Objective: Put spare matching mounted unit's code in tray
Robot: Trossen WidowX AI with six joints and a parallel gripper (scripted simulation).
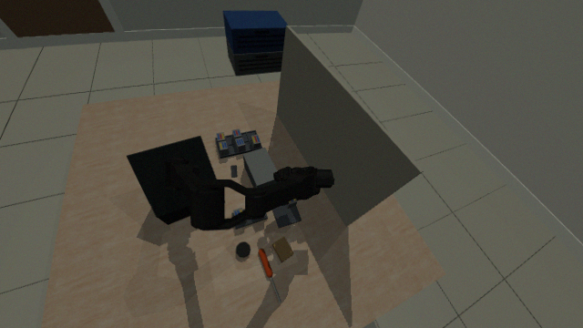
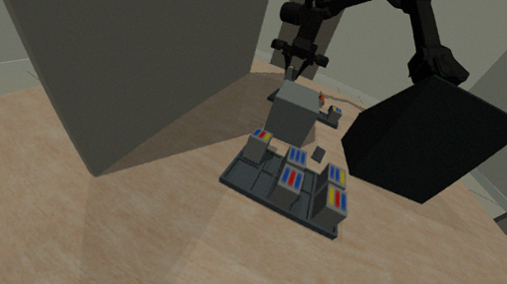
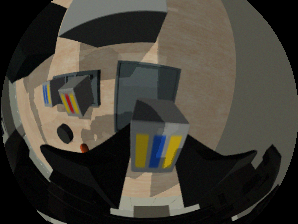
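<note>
My gripper is shut on a grey spare with yellow, blue and yellow stripes. It holds the spare upright above the table, near the empty dark grey tray; the arm hides the fingers in the top view. A large rack bears several striped spares. A smaller rack bears a yellow-red-yellow spare and a blue-striped one. I cannot make out the mounted unit or its back code.
A grey block stands between large rack and tray. A tall grey panel rises beside them. A black box, dark puck, orange screwdriver, brown block and small grey piece are around.
</note>
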